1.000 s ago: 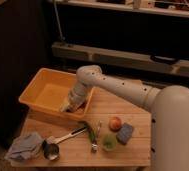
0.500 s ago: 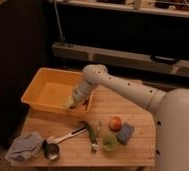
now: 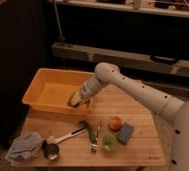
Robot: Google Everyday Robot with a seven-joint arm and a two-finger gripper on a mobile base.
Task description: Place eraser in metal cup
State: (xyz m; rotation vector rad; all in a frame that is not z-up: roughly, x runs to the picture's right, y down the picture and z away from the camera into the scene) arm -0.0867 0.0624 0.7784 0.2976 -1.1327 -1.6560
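- Dark shelving fills the background behind a wooden table (image 3: 138, 107) where everything sits.
- At the far left of the table lies a crumpled grey cloth (image 3: 23, 146).
- Just right of it stands the metal cup (image 3: 50, 150), near the front edge, its long handle running up and right. It looks empty, so the goal is not met.
- Behind these sits a yellow bin (image 3: 35, 90) at the back left corner.
- The gripper (image 3: 77, 99) is down inside the bin at its right end, on the white arm (image 3: 138, 90) that reaches in from the right. It is closed, but whether it has anything, I cannot tell.
- The eraser cannot be made out anywhere; it may be in the bin under the gripper.
- Mid-table lie a green vegetable (image 3: 90, 131) and a fork (image 3: 95, 141) side by side.
- Further right are a small green cup (image 3: 108, 142), an apple (image 3: 115, 123) and a blue sponge (image 3: 124, 133).
- Judged from this, the task is at an early stage: picking up, carrying over to the cup and dropping in all remain.
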